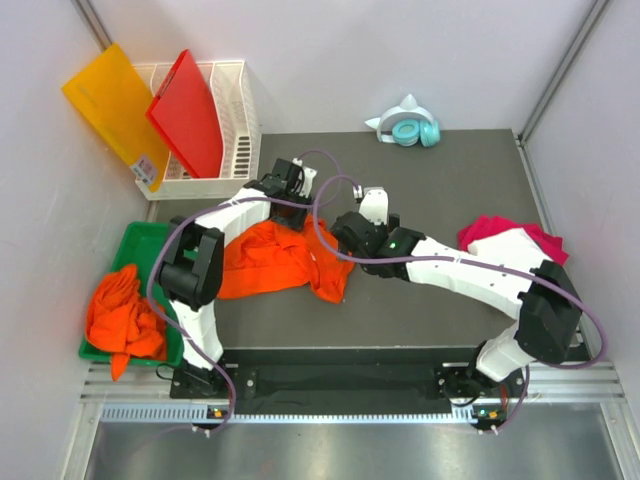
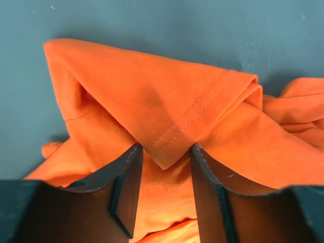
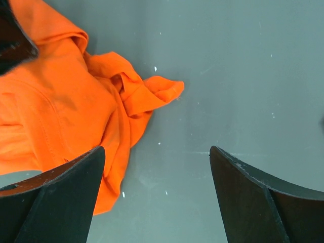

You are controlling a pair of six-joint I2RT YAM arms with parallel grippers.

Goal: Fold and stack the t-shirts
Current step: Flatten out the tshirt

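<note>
Left gripper (image 2: 166, 152) has its jaws partly apart, straddling a stitched, folded corner of the orange t-shirt (image 1: 270, 255), which lies crumpled on the dark table (image 1: 450, 180) left of the middle; the cloth is not pinched. Right gripper (image 3: 157, 149) stands wide and holds nothing, above bare tabletop just beside that shirt's edge. More orange shirts (image 1: 120, 310) sit heaped in a green bin (image 1: 140, 240) at the left, and a magenta t-shirt (image 1: 495, 228) lies at the right.

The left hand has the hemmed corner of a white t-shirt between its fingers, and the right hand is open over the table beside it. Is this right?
One thing is wrong: the t-shirt is orange, not white, as the left wrist view shows. Its hemmed corner does lie between the fingers of the left hand, and the right hand is open over the table beside it.
</note>
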